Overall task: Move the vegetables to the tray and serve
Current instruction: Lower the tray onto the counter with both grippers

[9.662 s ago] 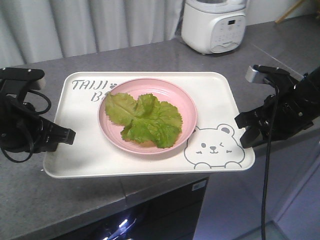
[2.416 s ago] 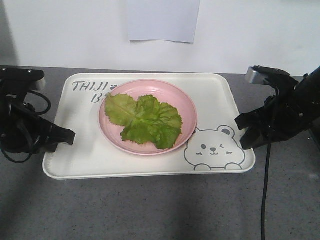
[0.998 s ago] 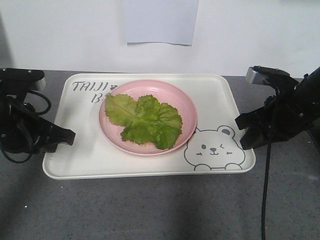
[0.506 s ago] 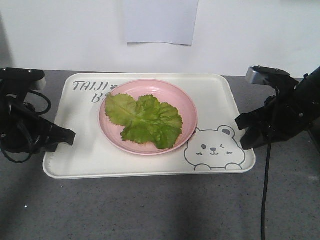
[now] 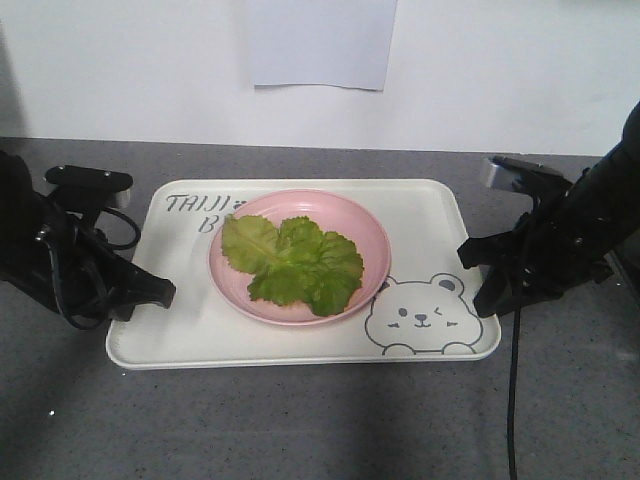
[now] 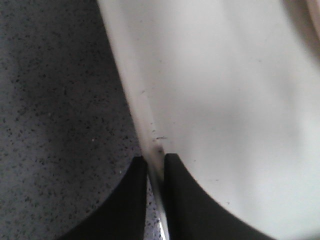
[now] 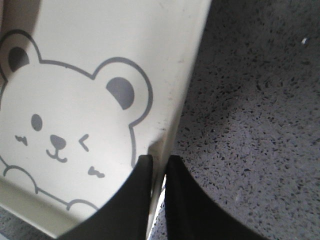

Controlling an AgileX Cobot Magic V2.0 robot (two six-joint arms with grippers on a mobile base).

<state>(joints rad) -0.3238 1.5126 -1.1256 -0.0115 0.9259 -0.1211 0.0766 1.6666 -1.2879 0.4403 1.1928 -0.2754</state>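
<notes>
speckled grey counter (image 5: 300,420) below a white wall (image 5: 500,70); both end effectors pinch the tray (image 5: 430,215).

Setting, as I read it from my remote station: a staged kitchen-style test bench, indicated by a dark grey speckled stone-look countertop (image 5: 300,420), a plain white wall (image 5: 500,70) behind it, and a blank white paper sheet (image 5: 320,42) fixed there.

crinkly green vegetables (image 5: 292,265) lie flat mid-tray; the cream tray (image 5: 180,335) sits level, bear-printed.
</notes>
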